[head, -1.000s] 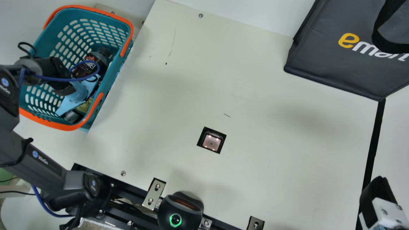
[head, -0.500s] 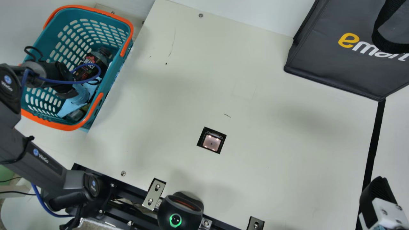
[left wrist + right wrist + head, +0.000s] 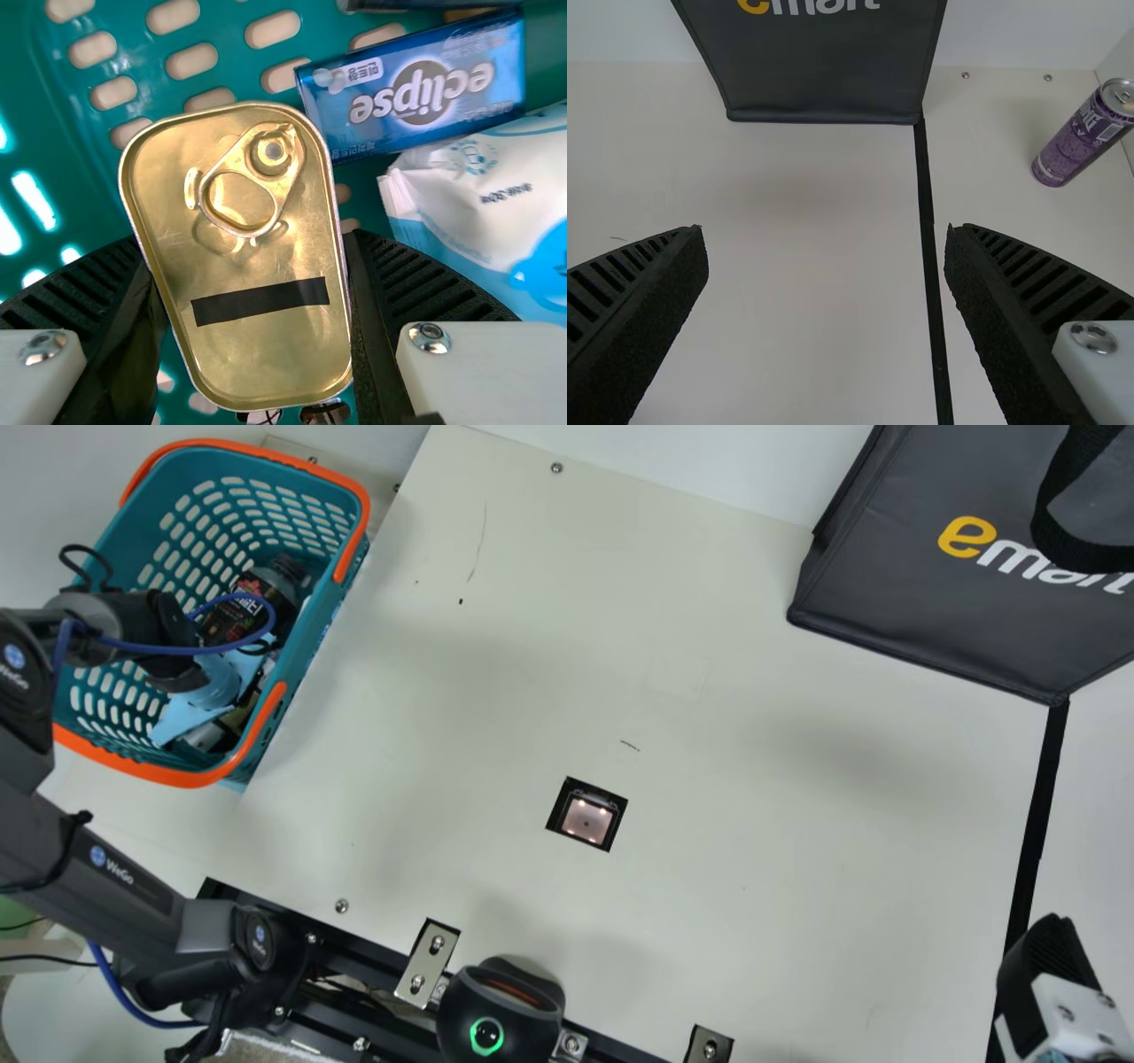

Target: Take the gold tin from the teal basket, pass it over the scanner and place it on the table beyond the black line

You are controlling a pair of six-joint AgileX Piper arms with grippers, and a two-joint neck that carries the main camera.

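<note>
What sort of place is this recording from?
Probably a mock checkout counter: a teal basket of packaged goods, a scanner set into the cream table, and a dark shopping bag.

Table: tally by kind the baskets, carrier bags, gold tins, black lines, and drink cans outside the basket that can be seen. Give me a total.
Baskets: 1, teal basket
Carrier bags: 1, dark bag
Gold tins: 1, gold tin
Black lines: 1, black line
Drink cans: 1, purple can
Total: 5

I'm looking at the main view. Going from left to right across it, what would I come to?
Teal basket → square scanner window set in the table → black line.
</note>
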